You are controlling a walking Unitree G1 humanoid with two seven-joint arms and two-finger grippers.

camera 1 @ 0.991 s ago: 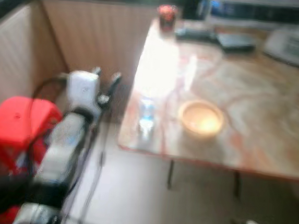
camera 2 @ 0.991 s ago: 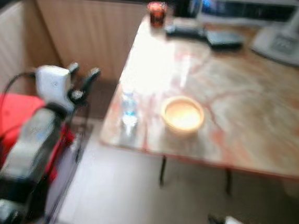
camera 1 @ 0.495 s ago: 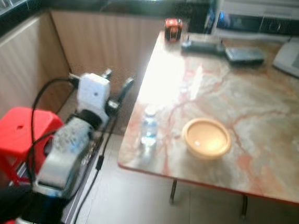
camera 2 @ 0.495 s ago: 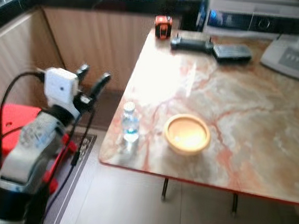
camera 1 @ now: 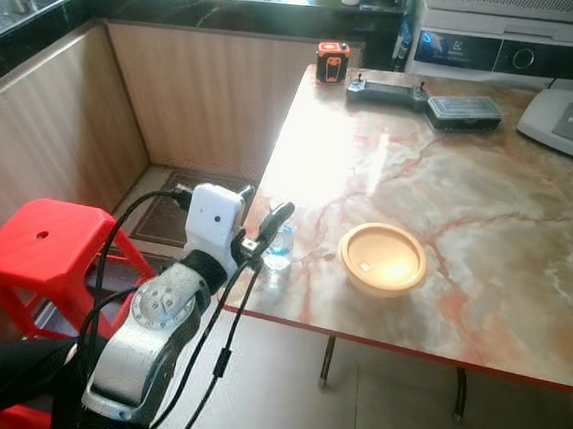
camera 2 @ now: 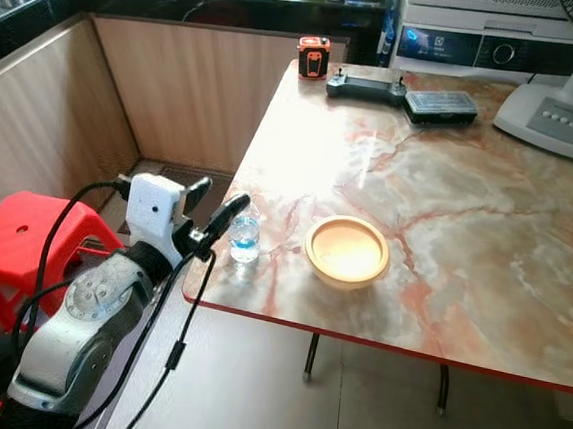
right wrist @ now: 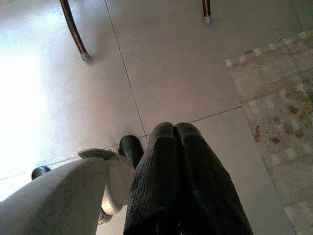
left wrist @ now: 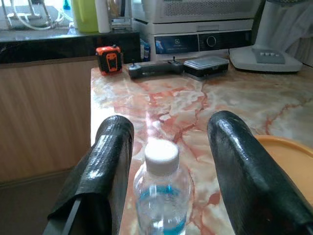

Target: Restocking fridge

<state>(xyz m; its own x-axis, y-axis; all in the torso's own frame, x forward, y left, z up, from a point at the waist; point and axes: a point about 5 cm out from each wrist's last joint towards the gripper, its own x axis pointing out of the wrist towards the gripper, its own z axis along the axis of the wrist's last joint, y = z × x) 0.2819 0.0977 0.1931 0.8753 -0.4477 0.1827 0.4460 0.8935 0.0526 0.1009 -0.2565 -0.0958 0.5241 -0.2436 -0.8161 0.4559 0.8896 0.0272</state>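
A marbled pink-and-cream surface [camera 1: 486, 232] carries a small clear plastic water bottle [left wrist: 162, 196]; the left end effector [left wrist: 166, 161], released, is still short of it. At 3 o'clock sits a yellow bowl [camera 1: 382, 259]. The right end effector [right wrist: 178, 166] hangs clenched above the tiled floor [right wrist: 161, 63].

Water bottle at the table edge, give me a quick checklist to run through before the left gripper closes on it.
1. Left gripper open: ok, fingers spread wide.
2. Water bottle between the fingers: not ok, it is still beyond the fingertips, though centred in the gap in the left wrist view.
3. Bottle upright with white cap on: ok.
4. Fingers in contact with the bottle: not ok, a gap shows on both sides.
5. Yellow bowl out of the way: ok, it sits apart from the bottle on the marble table.
6. Right gripper out of the way: ok, shut, hanging over the floor.
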